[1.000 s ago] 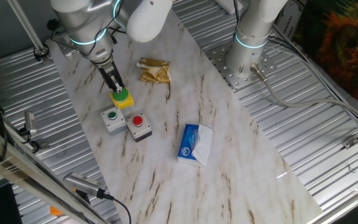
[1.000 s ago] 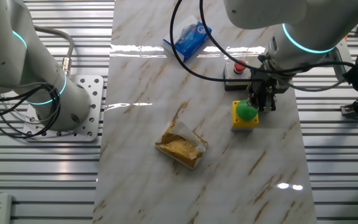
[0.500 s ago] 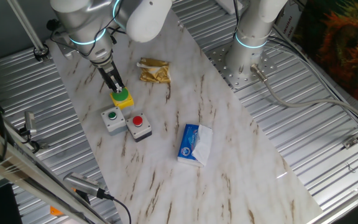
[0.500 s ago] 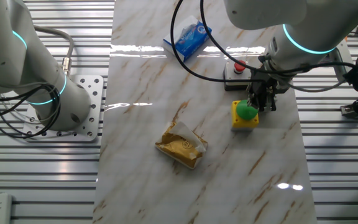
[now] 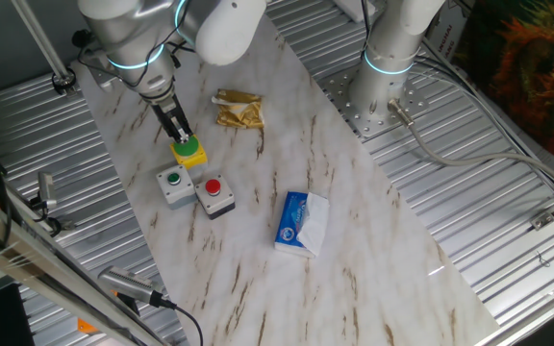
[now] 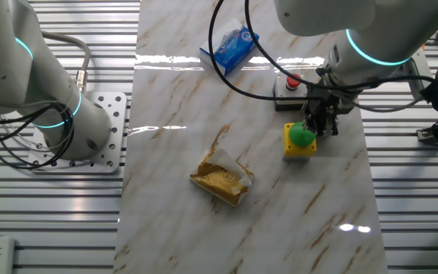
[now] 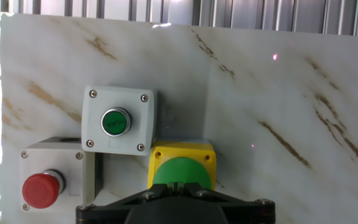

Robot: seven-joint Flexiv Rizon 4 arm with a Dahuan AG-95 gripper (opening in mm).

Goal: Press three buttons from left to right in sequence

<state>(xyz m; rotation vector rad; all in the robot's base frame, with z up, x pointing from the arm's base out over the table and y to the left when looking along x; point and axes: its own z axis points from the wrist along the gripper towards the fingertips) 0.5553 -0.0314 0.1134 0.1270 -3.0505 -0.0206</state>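
Observation:
The big green dome (image 5: 191, 145) on its yellow box (image 5: 197, 158) stands at the left of the marble board. My gripper (image 5: 183, 137) stands on top of the dome, fingertips together and touching it; the hand view shows the gripper (image 7: 180, 185) with only a thin seam between the tips, right over the dome (image 7: 181, 171). The small green button (image 5: 172, 179) on a grey box and the red button (image 5: 213, 188) on a grey box stand side by side just in front. In the hand view the small green button (image 7: 115, 121) and the red button (image 7: 40, 188) lie to the left.
A crumpled golden wrapper (image 5: 239, 110) lies behind the buttons, a blue-white tissue packet (image 5: 302, 222) lies to the right. A second arm's base (image 5: 383, 86) stands at the board's far edge. Ribbed metal table surrounds the board.

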